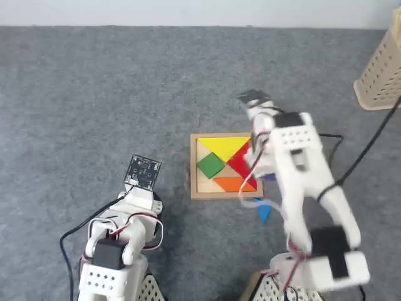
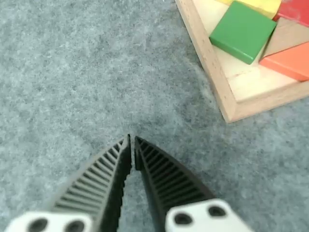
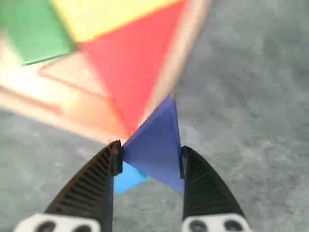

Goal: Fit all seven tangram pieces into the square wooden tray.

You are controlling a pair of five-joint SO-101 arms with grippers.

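Note:
The square wooden tray [image 1: 193, 166] lies mid-table and holds a yellow triangle [image 1: 222, 147], a green square [image 1: 210, 165], a red triangle [image 1: 240, 162] and an orange piece [image 1: 230, 184]. My right gripper [image 3: 149, 147] is shut on a dark blue triangle [image 3: 155, 140], just off the tray's near right corner. A light blue piece [image 1: 264, 212] lies on the carpet beneath it. The right arm [image 1: 294, 157] covers the tray's right edge. My left gripper [image 2: 132, 139] is shut and empty above bare carpet, short of the tray's near left corner [image 2: 229, 113].
Grey carpet covers the table. A beige perforated container [image 1: 382, 69] stands at the far right. The left arm [image 1: 119, 251] sits at the near left, and cables trail from both arm bases.

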